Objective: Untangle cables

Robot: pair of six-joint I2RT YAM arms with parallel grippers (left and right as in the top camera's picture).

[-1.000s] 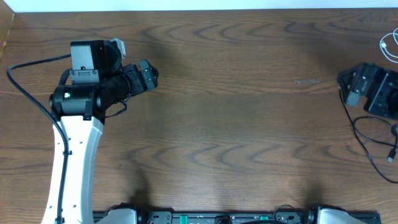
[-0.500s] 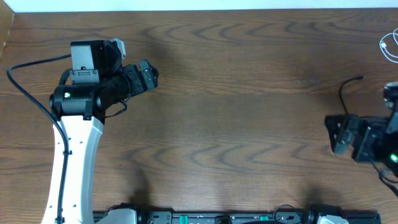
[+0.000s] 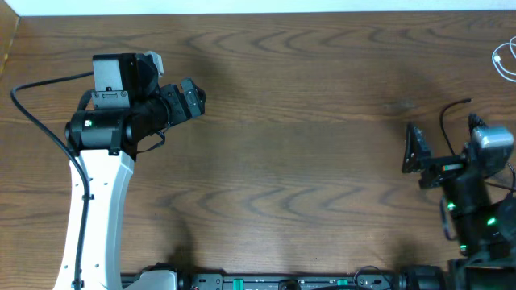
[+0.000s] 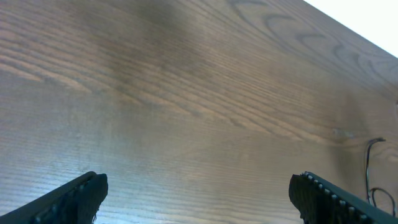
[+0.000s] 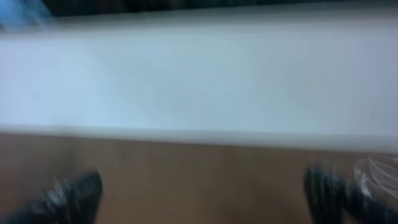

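Observation:
The black cable [image 3: 446, 113] arcs thinly over the table at the right, just behind my right arm, and its lower run is hidden by the arm. It also shows far off in the left wrist view [image 4: 367, 155]. The white cable [image 3: 503, 60] lies coiled at the far right edge, a blur in the right wrist view [image 5: 377, 168]. My right gripper [image 3: 442, 153] is open and empty, jaws wide apart [image 5: 199, 193], facing the table's far edge. My left gripper [image 3: 192, 97] is open and empty over bare wood [image 4: 199, 196], far from both cables.
The left arm's white link and its thick black wire [image 3: 48, 137] take up the left side. The right arm's base [image 3: 484, 234] stands at the front right. A white wall [image 5: 199, 81] runs behind the far table edge.
My right arm has drawn back from the far right edge toward the front and swung left, gripper turned. The black cable now shows as an arc behind it. The left arm has not moved.

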